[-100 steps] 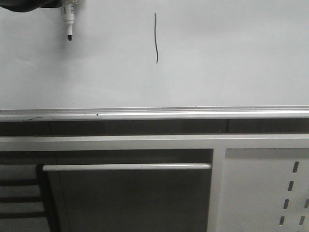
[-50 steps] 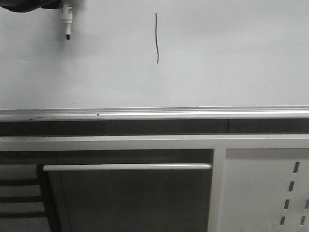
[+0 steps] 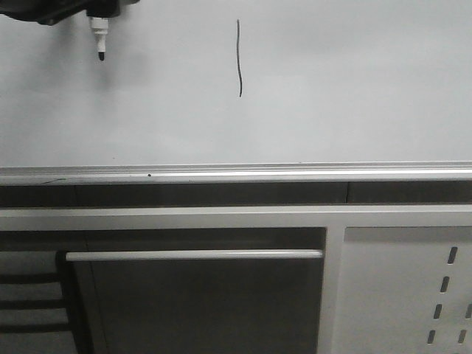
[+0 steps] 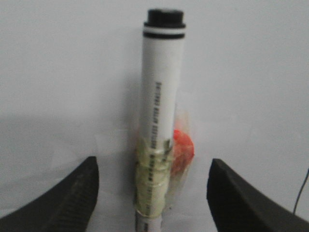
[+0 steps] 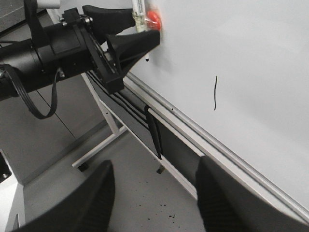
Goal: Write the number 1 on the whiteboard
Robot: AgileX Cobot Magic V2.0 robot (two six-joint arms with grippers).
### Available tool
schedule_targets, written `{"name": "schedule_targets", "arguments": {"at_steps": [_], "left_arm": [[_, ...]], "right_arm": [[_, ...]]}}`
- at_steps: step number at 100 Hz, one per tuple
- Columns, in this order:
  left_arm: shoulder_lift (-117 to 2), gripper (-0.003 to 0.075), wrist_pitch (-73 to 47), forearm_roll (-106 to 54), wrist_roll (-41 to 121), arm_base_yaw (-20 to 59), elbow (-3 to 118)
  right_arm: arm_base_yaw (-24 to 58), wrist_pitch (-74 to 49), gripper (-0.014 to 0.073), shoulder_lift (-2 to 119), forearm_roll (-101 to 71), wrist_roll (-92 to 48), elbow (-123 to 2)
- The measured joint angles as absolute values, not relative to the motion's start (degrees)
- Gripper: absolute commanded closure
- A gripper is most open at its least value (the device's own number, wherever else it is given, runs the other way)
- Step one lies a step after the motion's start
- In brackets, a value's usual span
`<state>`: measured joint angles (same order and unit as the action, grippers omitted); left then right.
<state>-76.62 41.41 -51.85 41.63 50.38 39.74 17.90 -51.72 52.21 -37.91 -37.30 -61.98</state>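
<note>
Here, a whiteboard (image 3: 332,88) carries a finished number 1 (image 3: 239,57), and the left arm has its gripper open around a marker off to the stroke's left.

The glossy white-grey board fills the upper part of the front view, its silver rail (image 3: 236,174) running along the lower edge above a cabinet with a perforated panel (image 3: 413,295). The number 1 is a thin, slightly wavy vertical black stroke near the board's top, midway across the view. Well apart from it to the left, the left gripper (image 5: 137,31) is open around a white-barrelled marker (image 4: 159,101), tape (image 4: 152,179) wrapped around the barrel and a red blob (image 4: 182,147) beside it. The marker's black tip (image 3: 101,54) points down in front of the board; contact cannot be told. The right gripper (image 5: 154,193) hangs clear of the board, fingers spread with nothing between them.
</note>
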Motion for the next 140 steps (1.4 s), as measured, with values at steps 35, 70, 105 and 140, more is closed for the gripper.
{"name": "schedule_targets", "arguments": {"at_steps": [35, 70, 105, 140], "left_arm": [[-65.6, 0.0214, 22.1, -52.5, 45.0, 50.4, 39.7], [-54.0, 0.0563, 16.4, -53.8, 49.2, 50.4, 35.3], [-40.7, 0.0741, 6.4, -52.9, 53.2, 50.4, 29.6], [-23.1, 0.0741, 4.6, -52.4, 53.8, 50.4, 17.8]], "right_arm": [[17.9, -51.7, 0.0258, 50.0, -36.7, -36.1, -62.0], [14.5, -49.4, 0.0541, 43.6, -25.9, -24.9, -60.4], [14.4, -34.8, 0.0657, 27.9, -23.8, -21.3, -48.6], [14.4, -26.0, 0.0657, 3.2, -24.4, -20.8, -23.9]]}}
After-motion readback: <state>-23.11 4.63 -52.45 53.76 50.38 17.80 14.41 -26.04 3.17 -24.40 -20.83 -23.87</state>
